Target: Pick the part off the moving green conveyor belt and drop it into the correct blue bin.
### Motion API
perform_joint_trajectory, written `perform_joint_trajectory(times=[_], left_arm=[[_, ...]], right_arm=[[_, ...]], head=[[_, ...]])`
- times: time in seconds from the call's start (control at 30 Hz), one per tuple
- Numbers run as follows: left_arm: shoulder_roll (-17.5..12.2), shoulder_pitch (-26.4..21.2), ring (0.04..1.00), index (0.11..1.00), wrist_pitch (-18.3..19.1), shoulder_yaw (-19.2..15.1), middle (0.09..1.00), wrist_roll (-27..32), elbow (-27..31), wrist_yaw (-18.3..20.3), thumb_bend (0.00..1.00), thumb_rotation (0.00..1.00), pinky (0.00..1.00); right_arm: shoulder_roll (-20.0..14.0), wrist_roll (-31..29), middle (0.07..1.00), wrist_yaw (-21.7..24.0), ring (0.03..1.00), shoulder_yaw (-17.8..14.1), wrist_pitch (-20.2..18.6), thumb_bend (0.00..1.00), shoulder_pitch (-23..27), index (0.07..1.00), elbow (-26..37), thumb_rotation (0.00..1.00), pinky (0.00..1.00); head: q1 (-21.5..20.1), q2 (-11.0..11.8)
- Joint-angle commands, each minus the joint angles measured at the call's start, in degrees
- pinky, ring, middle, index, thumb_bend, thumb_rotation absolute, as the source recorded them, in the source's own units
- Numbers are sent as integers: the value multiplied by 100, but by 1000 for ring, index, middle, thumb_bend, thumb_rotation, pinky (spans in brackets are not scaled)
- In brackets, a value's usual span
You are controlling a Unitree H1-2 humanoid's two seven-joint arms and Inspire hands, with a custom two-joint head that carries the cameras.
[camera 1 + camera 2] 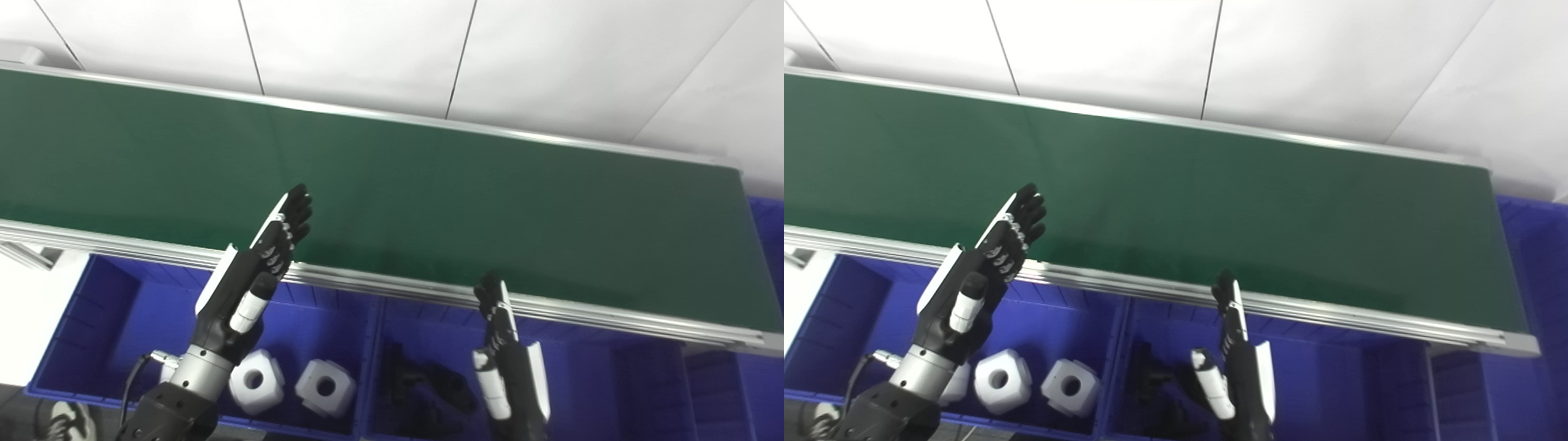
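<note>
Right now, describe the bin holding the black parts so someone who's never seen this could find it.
Start at the long green conveyor belt and look just below its near metal edge, where blue bins sit in a row. The black-parts bin is the one behind the right hand. Unlike the left bin, which holds white blocks, its contents are dark and irregular.

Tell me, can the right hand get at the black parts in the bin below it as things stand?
Probably yes: the right hand is open, holds nothing, and hangs just above the black parts in the open blue bin, with nothing between them.
</note>
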State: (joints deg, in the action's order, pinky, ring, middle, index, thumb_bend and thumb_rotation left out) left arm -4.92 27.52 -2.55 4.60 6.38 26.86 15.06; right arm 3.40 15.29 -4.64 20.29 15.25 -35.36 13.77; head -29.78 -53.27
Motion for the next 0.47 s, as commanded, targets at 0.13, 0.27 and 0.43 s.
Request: perform_joint_trajectory(times=[0.13,0.27,0.43], left_arm=[[-68,-40,1000,1000,-562,88,1000,20,-279,-19,1000,957,1000],[-23,85,1000,1000,-706,174,1000,-108,-279,-92,1000,952,1000],[34,159,1000,1000,-622,253,1000,-302,-97,-182,1000,946,1000]], right_arm=[[909,362,1000,-377,1000,597,69,754,62,1000,-192,984,1000],[869,386,1000,-416,1000,635,-10,751,42,1000,-93,985,1000],[775,378,1000,-352,998,643,-149,745,27,1000,83,991,1000]], head=[[-79,41],[-80,-44],[142,-140]])
